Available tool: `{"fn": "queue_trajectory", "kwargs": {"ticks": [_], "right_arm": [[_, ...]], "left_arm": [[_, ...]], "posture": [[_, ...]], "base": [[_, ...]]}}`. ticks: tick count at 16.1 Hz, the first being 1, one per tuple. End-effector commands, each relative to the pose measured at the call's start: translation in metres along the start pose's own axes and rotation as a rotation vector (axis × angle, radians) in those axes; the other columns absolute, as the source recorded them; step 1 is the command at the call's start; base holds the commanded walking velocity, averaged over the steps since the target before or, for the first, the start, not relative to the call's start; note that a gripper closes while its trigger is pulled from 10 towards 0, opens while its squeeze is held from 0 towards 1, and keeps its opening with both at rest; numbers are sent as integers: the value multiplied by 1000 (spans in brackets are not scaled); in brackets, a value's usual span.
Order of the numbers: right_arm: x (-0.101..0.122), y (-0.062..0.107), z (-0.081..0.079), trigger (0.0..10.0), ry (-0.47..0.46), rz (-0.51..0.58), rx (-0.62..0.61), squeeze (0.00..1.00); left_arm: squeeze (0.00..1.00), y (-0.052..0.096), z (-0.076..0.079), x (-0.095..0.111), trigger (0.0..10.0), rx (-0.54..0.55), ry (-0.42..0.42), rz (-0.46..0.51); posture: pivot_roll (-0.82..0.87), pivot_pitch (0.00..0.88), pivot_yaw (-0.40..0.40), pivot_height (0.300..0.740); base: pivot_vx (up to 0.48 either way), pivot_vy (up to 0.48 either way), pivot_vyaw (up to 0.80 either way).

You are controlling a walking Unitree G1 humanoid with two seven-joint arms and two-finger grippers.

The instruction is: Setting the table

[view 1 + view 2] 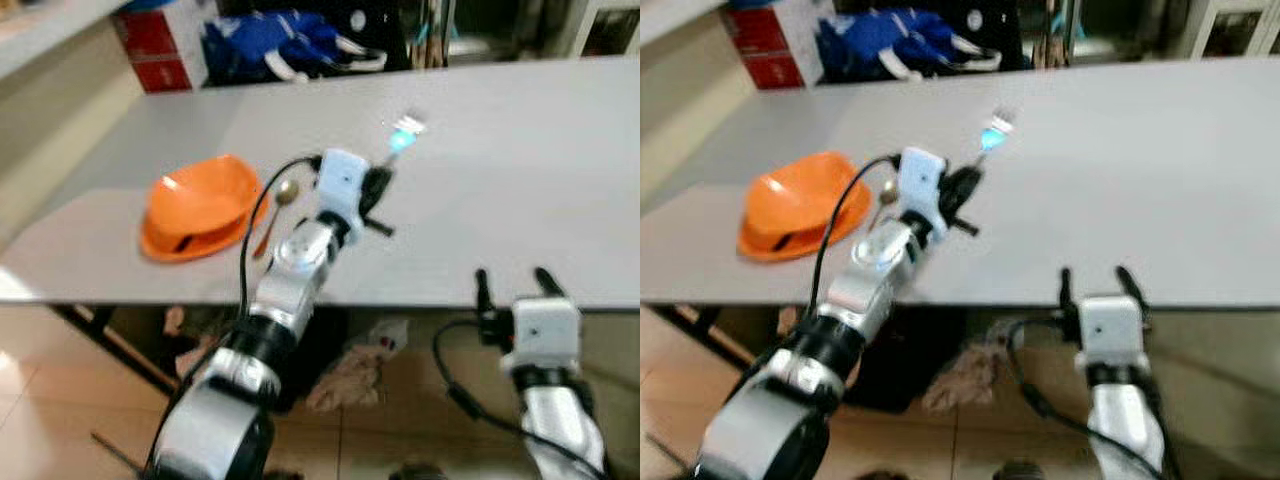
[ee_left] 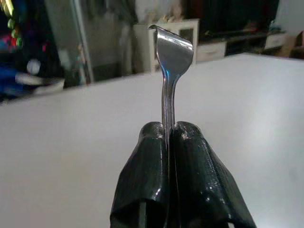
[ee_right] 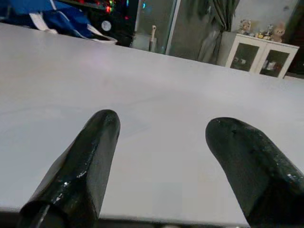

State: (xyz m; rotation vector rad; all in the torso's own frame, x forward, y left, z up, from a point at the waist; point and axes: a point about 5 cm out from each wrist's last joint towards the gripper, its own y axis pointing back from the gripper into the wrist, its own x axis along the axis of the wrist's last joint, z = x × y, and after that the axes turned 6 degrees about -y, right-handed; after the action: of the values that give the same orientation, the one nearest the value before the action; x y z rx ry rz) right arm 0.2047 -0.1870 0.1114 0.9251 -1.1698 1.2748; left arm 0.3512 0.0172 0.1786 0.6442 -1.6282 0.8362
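Stock as I see it from my station. Desk (image 1: 520,180): broad, grey, carries everything below. Bowl (image 1: 200,205): orange, near my left corner of the desk. Spoon (image 1: 278,205): lies just beside the bowl. Left end effector (image 2: 170,142): over the desk, clenched on a metal utensil (image 2: 172,52) that stands up between its fingers; which utensil I cannot tell. Right end effector (image 3: 166,156): at the desk's near edge, fingers spread, grasping nothing.
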Motion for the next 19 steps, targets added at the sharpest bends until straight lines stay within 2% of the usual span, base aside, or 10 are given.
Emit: {"fn": "queue_trajectory", "kwargs": {"ticks": [1,4,5,7,9,11,12,14,16,19], "right_arm": [[4,-4,-10,10000,-25,21,30,0],[4,-7,-12,10000,-27,25,35,0],[4,-7,-11,10000,-27,27,32,0],[5,-6,-6,10000,-25,30,9,0],[4,-3,-2,10000,-23,26,0,0],[3,-3,-2,10000,-17,23,7,0],[4,-5,-1,10000,-18,28,7,0],[5,-7,-1,10000,-22,33,4,0],[6,-9,-5,10000,-27,39,11,0],[6,-10,-4,10000,-26,43,3,0]], "left_arm": [[0,10,-10,-6,0,43,2,-24],[0,26,-28,-20,0,96,-76,-79],[0,34,-34,-24,0,129,-66,-89],[0,72,-44,-35,0,167,-93,-92],[0,96,-40,-23,0,145,-110,-50],[0,109,-22,-3,0,46,-136,13],[0,121,-22,-10,0,52,-145,-25],[0,126,-24,-17,0,54,-174,-60],[0,121,-24,-19,0,74,-141,-83],[0,110,-24,-19,0,105,-136,-88]], "posture": [[-128,0,132,710],[-126,0,134,710],[-130,0,138,710],[-131,0,143,710],[-117,0,134,710],[-104,0,129,710],[-98,0,128,710],[-93,0,126,710],[-96,0,130,710],[-110,0,129,710]], "base": [[0,0,0],[0,0,0],[0,0,0],[0,0,0],[0,0,0],[0,0,0],[0,0,0],[0,0,0],[0,0,0],[0,0,0]]}}
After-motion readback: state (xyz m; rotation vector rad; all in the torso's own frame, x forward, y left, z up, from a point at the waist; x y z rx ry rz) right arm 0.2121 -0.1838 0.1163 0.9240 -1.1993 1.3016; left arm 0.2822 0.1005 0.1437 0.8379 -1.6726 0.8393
